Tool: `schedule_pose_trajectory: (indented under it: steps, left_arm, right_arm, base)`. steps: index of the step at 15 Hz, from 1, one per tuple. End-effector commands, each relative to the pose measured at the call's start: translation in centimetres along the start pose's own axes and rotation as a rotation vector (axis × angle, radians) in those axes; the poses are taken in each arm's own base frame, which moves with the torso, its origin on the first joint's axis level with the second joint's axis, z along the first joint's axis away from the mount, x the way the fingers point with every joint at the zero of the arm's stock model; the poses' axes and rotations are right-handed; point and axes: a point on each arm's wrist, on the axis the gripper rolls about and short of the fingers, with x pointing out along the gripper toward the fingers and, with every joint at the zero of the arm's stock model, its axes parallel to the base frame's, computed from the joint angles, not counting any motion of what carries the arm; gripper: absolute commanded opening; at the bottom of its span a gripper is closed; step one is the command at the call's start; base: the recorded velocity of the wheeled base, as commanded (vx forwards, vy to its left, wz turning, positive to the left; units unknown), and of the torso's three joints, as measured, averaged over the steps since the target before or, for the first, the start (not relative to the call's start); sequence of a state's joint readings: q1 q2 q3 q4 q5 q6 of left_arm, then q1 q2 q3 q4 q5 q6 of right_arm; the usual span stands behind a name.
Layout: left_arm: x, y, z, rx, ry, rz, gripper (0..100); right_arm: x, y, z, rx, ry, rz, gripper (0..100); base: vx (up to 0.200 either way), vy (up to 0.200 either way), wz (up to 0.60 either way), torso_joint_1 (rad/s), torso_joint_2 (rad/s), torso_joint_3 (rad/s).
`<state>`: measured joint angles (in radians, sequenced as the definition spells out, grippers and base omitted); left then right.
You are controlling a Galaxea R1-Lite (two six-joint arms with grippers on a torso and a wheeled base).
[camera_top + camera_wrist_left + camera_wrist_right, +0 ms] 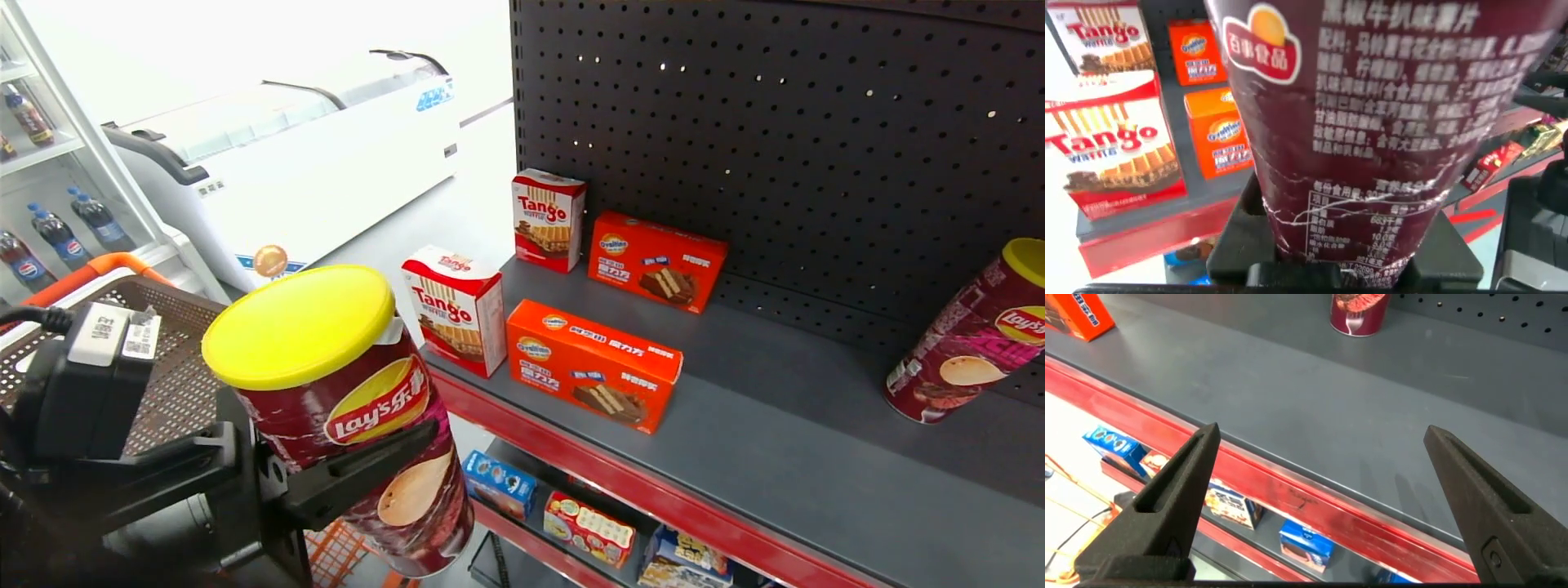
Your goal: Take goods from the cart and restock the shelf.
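Maroon chip canister (347,384) with a yellow lid, pinched around its lower middle by the left pincer (351,467), one dark finger (363,472) pressed across the front of the label. Held roughly upright in the air, just off the front left end of the shelf (775,457), not touching it. Seen close up in the left wrist view as a wall of printed label (1372,122) rising out of the pincer's base.

Behind and beside it, the cart (167,384): brown mesh basket, orange handle.

On the grey shelf nearest the canister, two red-and-white wafer boxes (457,306), one in front and one farther back, both standing. Just beside them two orange boxes (594,363), likewise front and back. Well apart, toward the right end, a second canister (971,335) of the same kind close to the black pegboard (775,122); leaning or plumb, cannot tell.

Right pincer (1327,498) spread wide, holding nothing, hanging over the shelf's red front edge.

Below, a lower shelf with small packs (500,483).
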<state>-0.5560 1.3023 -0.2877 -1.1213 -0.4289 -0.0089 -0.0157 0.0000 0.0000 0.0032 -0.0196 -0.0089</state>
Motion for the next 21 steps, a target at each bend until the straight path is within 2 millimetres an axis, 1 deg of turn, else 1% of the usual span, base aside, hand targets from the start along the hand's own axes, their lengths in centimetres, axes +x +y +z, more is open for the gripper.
schedule_pose_trajectory:
  steps: [1, 5, 8, 12, 18, 21]
  left_arm:
    - [0.3, 0.0, 0.2, 0.002, -0.006, -0.008, 0]
    - [0.9, 0.1, 0.7, 0.008, -0.02, -0.046, 0]
    - [1.3, -0.2, 0.5, 0.004, -0.014, -0.08, 0]
    - [1.6, 0.1, 0.2, 0.0, -0.003, -0.073, 0]
    - [1.6, 0.3, 0.3, -0.001, -0.002, -0.06, 0]
    - [1.9, 0.7, 0.9, 0.016, -0.024, -0.048, 0]
  right_arm:
    - [0.0, 0.0, 0.0, 0.0, 0.0, 0.0, 100]
    - [0.0, 0.0, 0.0, 0.0, 0.0, 0.0, 100]
    - [0.0, 0.0, 0.0, -0.002, 0.0, 0.0, 100]
    - [0.0, 0.0, 0.0, -0.003, 0.0, 0.0, 100]
    - [0.0, 0.0, 0.0, -0.003, 0.0, 0.0, 100]
    - [0.0, 0.0, 0.0, -0.003, 0.0, 0.0, 100]
  base:
    - [0.0, 0.0, -0.6, 0.002, 0.0, 0.002]
    - [0.0, 0.0, -0.6, -0.002, 0.0, 0.005]
    - [0.0, 0.0, -0.6, 0.001, 0.0, 0.001]
    - [0.0, 0.0, -0.6, 0.006, 0.0, 0.004]
    - [0.0, 0.0, 0.0, 0.0, 0.0, 0.0]
    - [0.0, 0.0, 0.0, 0.0, 0.0, 0.0]
